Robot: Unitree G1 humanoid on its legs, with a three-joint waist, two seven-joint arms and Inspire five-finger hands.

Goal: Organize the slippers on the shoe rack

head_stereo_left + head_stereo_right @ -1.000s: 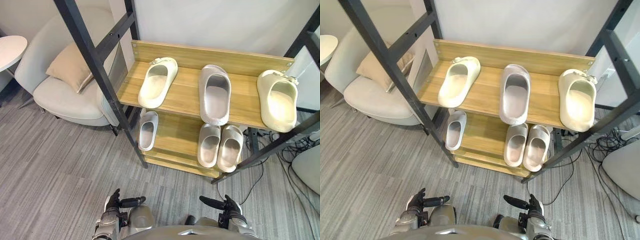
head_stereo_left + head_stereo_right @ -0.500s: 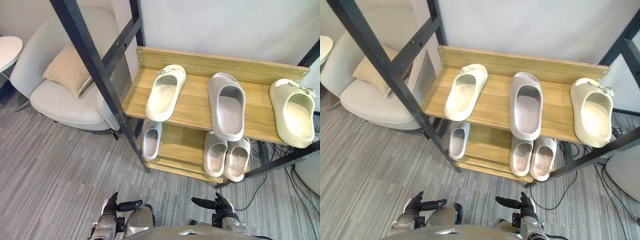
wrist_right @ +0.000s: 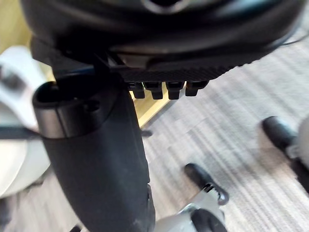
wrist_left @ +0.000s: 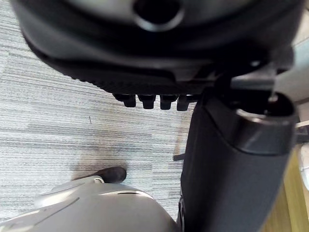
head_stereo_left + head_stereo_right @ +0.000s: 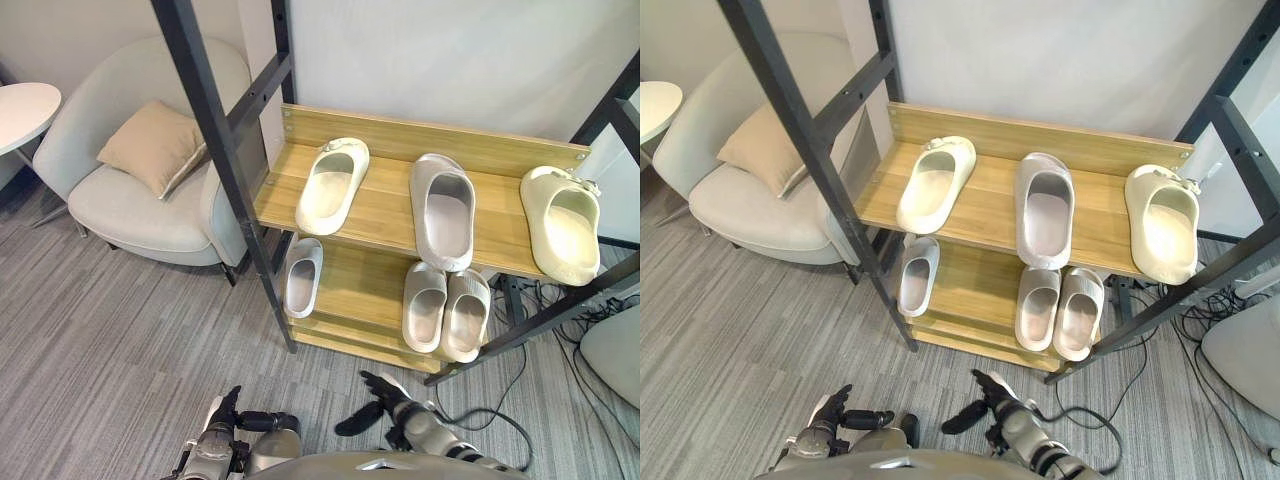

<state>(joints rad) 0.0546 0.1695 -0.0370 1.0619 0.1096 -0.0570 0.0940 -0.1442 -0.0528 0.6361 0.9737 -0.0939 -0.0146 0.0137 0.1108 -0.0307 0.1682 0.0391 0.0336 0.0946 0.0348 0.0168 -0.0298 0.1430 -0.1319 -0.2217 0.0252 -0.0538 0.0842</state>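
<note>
The wooden shoe rack (image 5: 381, 214) stands ahead, against the wall. Its top shelf holds a cream slipper (image 5: 333, 185) at the left, a grey slipper (image 5: 443, 210) in the middle and a second cream slipper (image 5: 562, 224) at the right end. On the lower shelf a small grey slipper (image 5: 302, 277) lies at the left, and a grey pair (image 5: 445, 308) lies side by side at the right. My left hand (image 5: 224, 441) hangs low near me, open, holding nothing. My right hand (image 5: 392, 396) is over the carpet in front of the rack, open and holding nothing.
Black slanted frame posts (image 5: 219, 140) cross in front of the rack's left end. A pale armchair (image 5: 140, 205) with a beige cushion (image 5: 155, 146) stands to the left, with a round white table (image 5: 24, 106) beyond it. Cables (image 5: 545, 299) lie on the floor at the right.
The camera has shifted, so the whole scene has slid. My right hand has swung inward and forward over the carpet. The left hand and the slippers have kept their places.
</note>
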